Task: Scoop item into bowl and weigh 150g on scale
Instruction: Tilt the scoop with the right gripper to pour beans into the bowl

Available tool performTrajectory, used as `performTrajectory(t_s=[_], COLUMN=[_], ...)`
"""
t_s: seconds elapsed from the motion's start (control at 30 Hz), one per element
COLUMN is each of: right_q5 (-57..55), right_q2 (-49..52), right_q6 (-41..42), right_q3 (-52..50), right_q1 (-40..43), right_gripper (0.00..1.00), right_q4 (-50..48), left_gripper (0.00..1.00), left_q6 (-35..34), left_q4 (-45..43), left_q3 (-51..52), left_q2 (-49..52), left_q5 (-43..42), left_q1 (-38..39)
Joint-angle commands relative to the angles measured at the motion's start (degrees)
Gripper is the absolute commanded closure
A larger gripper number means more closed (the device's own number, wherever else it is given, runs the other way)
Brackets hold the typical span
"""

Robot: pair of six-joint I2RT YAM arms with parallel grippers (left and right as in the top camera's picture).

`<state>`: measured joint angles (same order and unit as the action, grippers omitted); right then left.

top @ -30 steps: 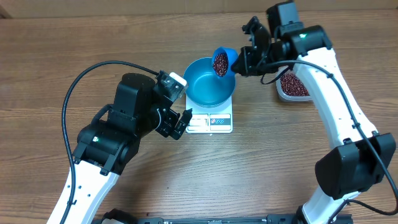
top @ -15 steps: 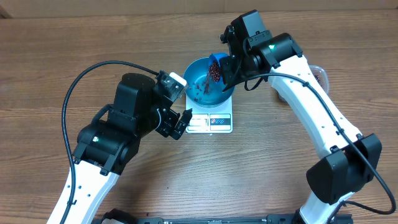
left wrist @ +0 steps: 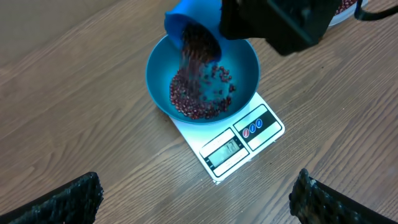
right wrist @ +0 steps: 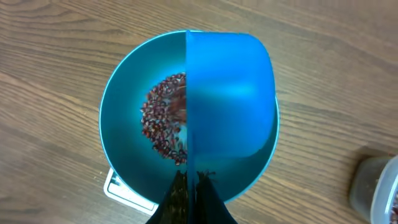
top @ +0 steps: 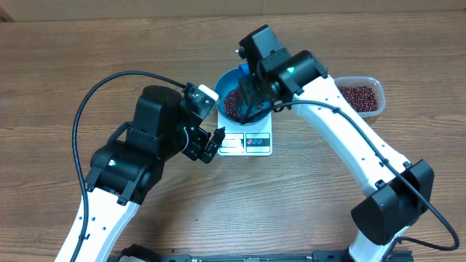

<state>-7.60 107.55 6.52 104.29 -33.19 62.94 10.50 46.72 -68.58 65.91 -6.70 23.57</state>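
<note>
The bowl (left wrist: 245,62) is round, deep and smooth blue. It sits on the far part of the scale (left wrist: 239,143) near the middle of the wooden desk (top: 87,51), and its rim overhangs the scale's edges. A loose heap of small dark red-brown beans (left wrist: 199,102) covers the bottom of the bowl, while the upper wall is bare. More beans are falling in a blurred stream from the scoop (left wrist: 189,18) above.

The scoop is a small blue plastic cup. It is tipped over the bowl with its mouth turned down toward the heap, and from the right wrist its rounded back hides half the bowl. A clear rounded-rectangular plastic tub (top: 375,84) stands on the desk to the right, well apart from the scale, with a layer of the same beans in it.

The scale is flat, white and rectangular. It lies square to the desk edges, and its grey display and coloured buttons run along the edge nearest the robot. The digits are too blurred to read.

The right claw (right wrist: 188,186) is closed on the near end of the scoop, its dark fingers pressed together, and holds it over the bowl. The left claw (left wrist: 199,202) hovers just left of the scale with its jaws spread wide and nothing in them. Its black ridged fingers (left wrist: 68,199) show at the lower corners of its own camera view.
</note>
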Motion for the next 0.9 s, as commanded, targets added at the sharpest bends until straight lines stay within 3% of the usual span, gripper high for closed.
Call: performTrajectory(t_s=[0.0, 0.2, 0.63, 0.87], right_q5=[-6.91, -12.33, -11.67, -11.61], right_q2=[-0.15, -0.15, -0.15, -0.15], right_q6=[1.62, 3.82, 4.37, -1.75], right_q3=[1.97, 1.97, 1.97, 1.97], right_q1=[-1.44, -2.78, -2.82, -2.82], right_gripper=[0.96, 0.96, 0.96, 0.96], right_q4=[-0.57, -0.85, -2.03, -0.72], left_gripper=[0.01, 0.00, 0.00, 0.00], left_q6=[-0.39, -0.39, -0.39, -0.39], left_q4=[-0.28, -0.28, -0.28, -0.28], left_q3=[-0.20, -0.20, -0.20, -0.20], left_q2=[-0.02, -0.02, -0.02, -0.02], left_q5=[-0.61, -0.59, -0.61, -0.61], left_q1=[-0.31, -0.31, -0.31, -0.31])
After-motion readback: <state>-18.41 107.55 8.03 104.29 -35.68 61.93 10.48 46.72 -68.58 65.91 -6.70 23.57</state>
